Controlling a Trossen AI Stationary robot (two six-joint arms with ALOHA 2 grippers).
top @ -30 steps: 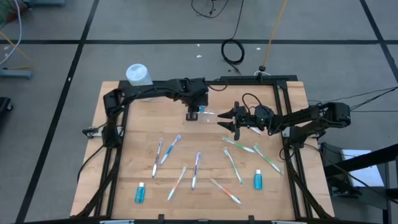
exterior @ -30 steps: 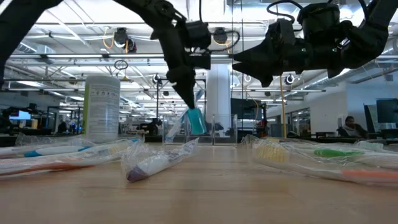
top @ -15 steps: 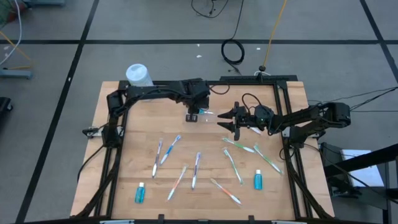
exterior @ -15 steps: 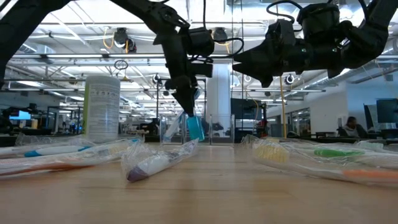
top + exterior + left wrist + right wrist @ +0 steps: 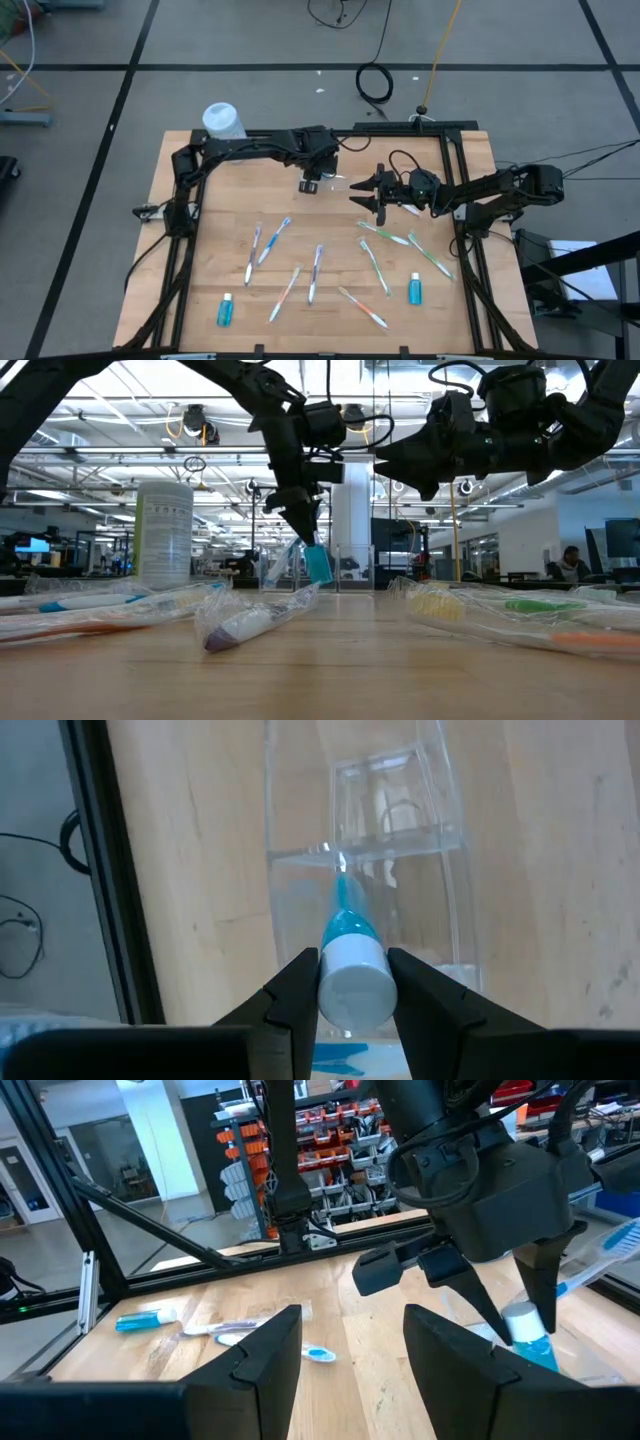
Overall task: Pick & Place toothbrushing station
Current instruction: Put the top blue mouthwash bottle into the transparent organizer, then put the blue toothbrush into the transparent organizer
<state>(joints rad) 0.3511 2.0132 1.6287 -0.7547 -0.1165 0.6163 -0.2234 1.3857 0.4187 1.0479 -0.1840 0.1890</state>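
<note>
Showing unreadable label print: white canister (image 5: 163, 530).

Holder's (image 5: 370, 870) base hidden behind tube (image 5: 350, 975) (left wrist)

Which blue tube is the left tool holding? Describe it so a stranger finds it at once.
Start at the white canister on the table's far left corner and follow the left arm to its tool, near the far middle. The blue tube is pinched there by its white cap, tail pointing into the clear holder. The other two blue tubes lie flat near the front edge.
</note>
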